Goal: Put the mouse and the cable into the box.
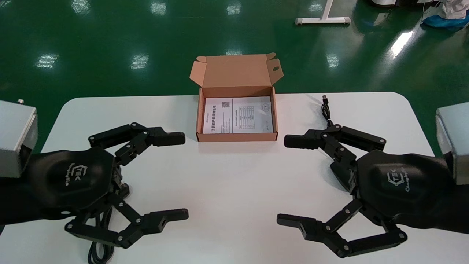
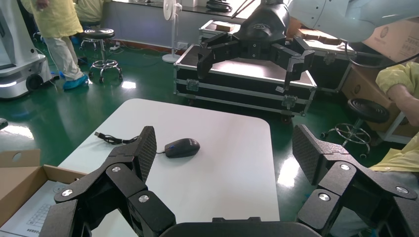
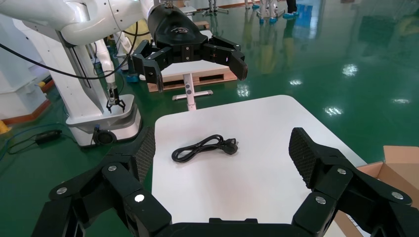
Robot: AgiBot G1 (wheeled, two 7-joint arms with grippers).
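Currently both arms reach forward over the white table (image 1: 234,176), palms turned toward each other. The left gripper (image 1: 186,176) has its fingers spread wide and holds nothing; the right gripper (image 1: 281,180) is equally wide and also empty. Between them, at the far edge, stands the cardboard box (image 1: 236,137), lid up, a paper sheet (image 1: 238,115) inside. The black mouse (image 2: 182,147) lies on the right part, below the right gripper, its thin lead (image 1: 325,110) running toward the far edge. The thicker cable (image 3: 205,147) lies looped on the left part, under the left gripper. Around is a shiny green floor (image 1: 110,36), with a black flight case (image 2: 232,89).
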